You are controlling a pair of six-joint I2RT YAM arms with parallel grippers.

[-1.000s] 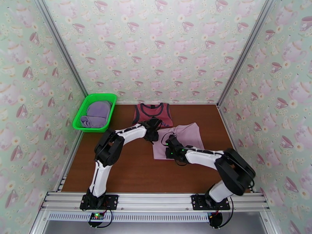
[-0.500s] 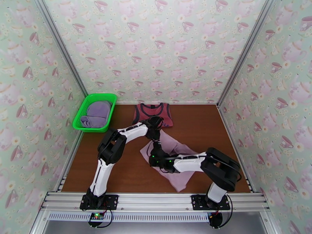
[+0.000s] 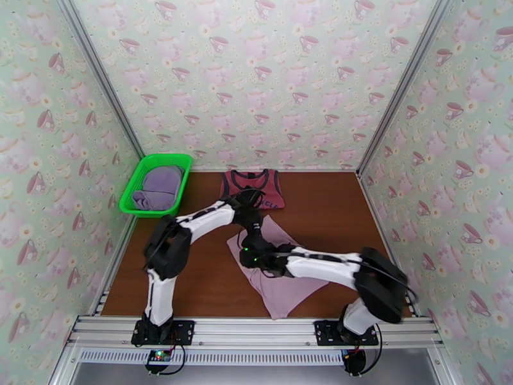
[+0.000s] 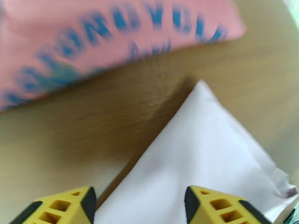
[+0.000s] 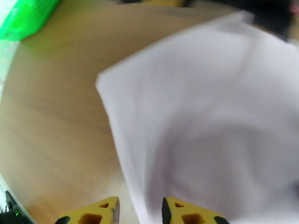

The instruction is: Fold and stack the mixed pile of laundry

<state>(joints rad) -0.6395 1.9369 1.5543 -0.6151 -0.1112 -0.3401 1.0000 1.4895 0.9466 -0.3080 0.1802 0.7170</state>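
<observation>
A pale pink-lilac shirt (image 3: 282, 290) lies folded in a diagonal strip on the brown table, also seen close up in the left wrist view (image 4: 202, 146) and the right wrist view (image 5: 209, 109). My left gripper (image 3: 251, 216) hovers over its far corner, and its jaws (image 4: 140, 210) stand wide open with nothing between them. Over the shirt's left edge my right gripper (image 3: 245, 250) is narrowly open (image 5: 140, 211), the cloth lying flat below it. The dusty-red tank top (image 3: 251, 184) with blue print (image 4: 74, 42) lies flat at the back.
A green mesh basket (image 3: 138, 178) stands at the back left, its corner also in the right wrist view (image 5: 30, 15), with a lavender shirt (image 3: 159, 184) bunched inside. Patterned walls close in three sides. Bare table lies to the right and front left.
The pale shirt swung from the right middle into a diagonal strip nearer the front. Both grippers were shut on it and have opened, letting it go onto the table.
</observation>
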